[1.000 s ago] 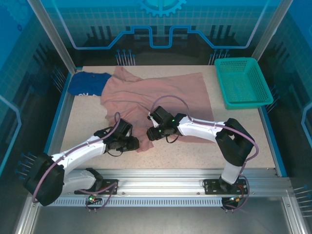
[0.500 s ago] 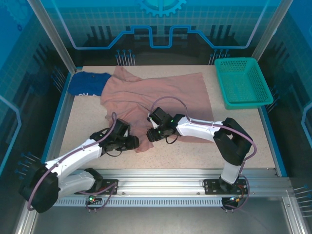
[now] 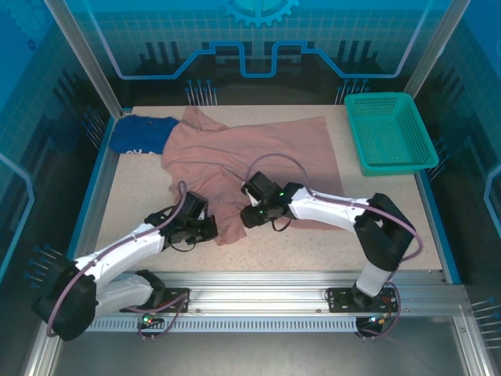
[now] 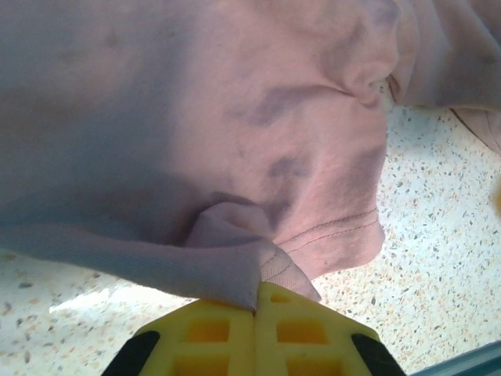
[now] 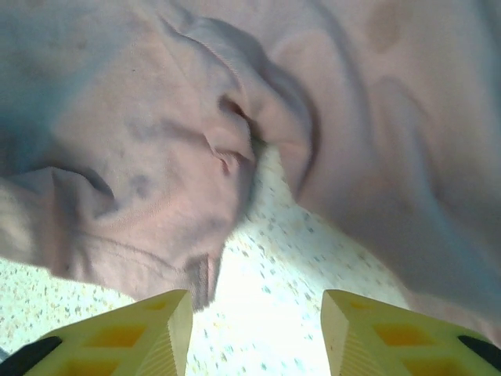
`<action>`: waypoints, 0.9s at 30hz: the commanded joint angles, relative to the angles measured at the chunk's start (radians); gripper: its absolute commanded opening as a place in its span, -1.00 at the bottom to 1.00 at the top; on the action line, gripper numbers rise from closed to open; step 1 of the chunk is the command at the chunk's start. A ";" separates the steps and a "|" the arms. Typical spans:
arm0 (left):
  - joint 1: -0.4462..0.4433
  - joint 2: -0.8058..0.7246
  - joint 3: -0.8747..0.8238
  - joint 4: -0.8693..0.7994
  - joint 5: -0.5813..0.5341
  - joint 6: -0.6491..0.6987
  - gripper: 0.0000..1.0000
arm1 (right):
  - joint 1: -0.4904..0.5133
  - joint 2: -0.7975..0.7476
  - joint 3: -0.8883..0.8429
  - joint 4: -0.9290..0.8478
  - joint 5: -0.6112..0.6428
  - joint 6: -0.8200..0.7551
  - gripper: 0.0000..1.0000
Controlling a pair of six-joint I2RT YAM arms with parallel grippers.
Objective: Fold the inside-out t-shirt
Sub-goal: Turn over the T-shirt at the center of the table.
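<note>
You saw the t-shirt (image 3: 250, 153) lying lengthwise left-to-right, 1 corner pointing nearward. Left gripper (image 4: 255, 301) pinched its hem fold; right gripper (image 5: 256, 313) stood open at that edge.

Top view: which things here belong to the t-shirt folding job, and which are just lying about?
Part of the job:
- pink t-shirt
- left gripper, shut on the shirt's edge
- right gripper, open

Just lying about:
- dark blue garment, far left corner
- green basket, far right corner
</note>
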 commanded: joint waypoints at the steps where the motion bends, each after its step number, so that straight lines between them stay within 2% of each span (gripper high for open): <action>1: 0.030 -0.091 -0.032 -0.073 -0.010 -0.005 -1.00 | -0.055 -0.136 -0.071 -0.145 0.092 -0.002 0.03; 4: 0.066 -0.167 -0.044 -0.100 -0.011 -0.011 -1.00 | -0.193 -0.249 -0.184 -0.214 0.114 0.031 0.09; 8: 0.097 -0.202 -0.040 -0.098 0.001 -0.003 -1.00 | -0.486 -0.386 -0.345 -0.243 0.069 0.038 0.21; 10: 0.099 -0.187 -0.026 -0.092 0.008 0.008 -1.00 | -0.606 -0.421 -0.385 -0.254 0.048 0.026 0.33; 12: 0.100 -0.166 -0.015 -0.080 0.019 0.018 -1.00 | -0.696 -0.437 -0.407 -0.266 0.053 0.014 0.37; 15: 0.102 -0.139 -0.007 -0.057 0.032 0.027 -1.00 | -0.820 -0.438 -0.435 -0.261 -0.004 0.010 0.39; 19: 0.105 -0.110 0.003 -0.038 0.038 0.042 -1.00 | -0.884 -0.397 -0.452 -0.213 -0.074 0.025 0.39; 22: 0.109 -0.094 0.010 -0.029 0.041 0.053 -1.00 | -0.871 -0.346 -0.455 -0.167 -0.131 0.053 0.32; 27: 0.118 -0.087 0.016 -0.030 0.047 0.062 -1.00 | -0.840 -0.291 -0.457 -0.128 -0.127 0.075 0.18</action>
